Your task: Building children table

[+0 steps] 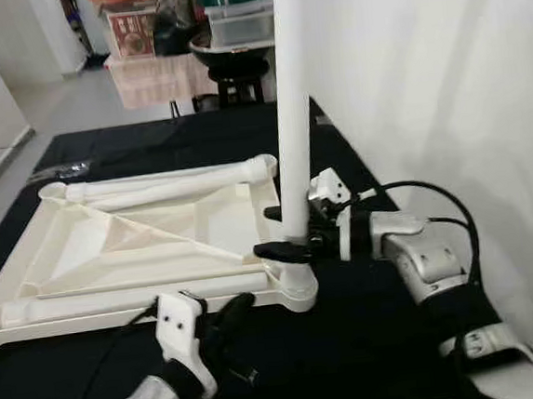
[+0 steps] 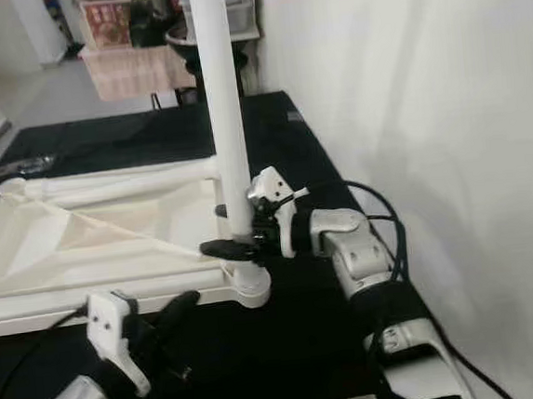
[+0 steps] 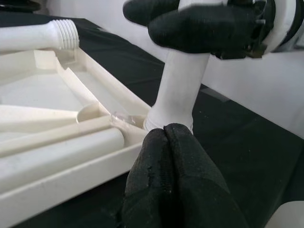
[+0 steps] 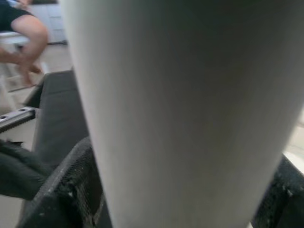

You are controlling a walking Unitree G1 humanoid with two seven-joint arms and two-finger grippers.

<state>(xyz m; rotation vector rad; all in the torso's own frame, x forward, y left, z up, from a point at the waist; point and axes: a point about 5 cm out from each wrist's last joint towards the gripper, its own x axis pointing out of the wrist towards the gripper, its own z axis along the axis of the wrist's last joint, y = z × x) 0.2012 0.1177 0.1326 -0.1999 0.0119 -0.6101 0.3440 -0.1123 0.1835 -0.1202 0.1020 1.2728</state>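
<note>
An upturned cream plastic tabletop [image 1: 30,267] lies on a black-covered surface. One white leg [image 1: 292,113] stands upright in the tabletop's near right corner socket [image 1: 297,285]. My right gripper [image 1: 277,231] is shut on this leg low down, a black finger on each side. In the right wrist view the leg [image 4: 185,104] sits between the fingers [image 4: 71,190]. Three more legs [image 1: 167,183] lie flat inside the tabletop. My left gripper [image 1: 239,306] is shut and empty, its tips just in front of the corner socket [image 3: 168,121].
A white wall [image 1: 442,72] runs close along the right. At the back stand a cloth-covered stand [image 1: 158,78], a black stool [image 1: 237,81] and stacked bins [image 1: 241,15]. A person's legs [image 4: 21,42] show far off in the right wrist view. Black cables [image 1: 435,203] loop off my right arm.
</note>
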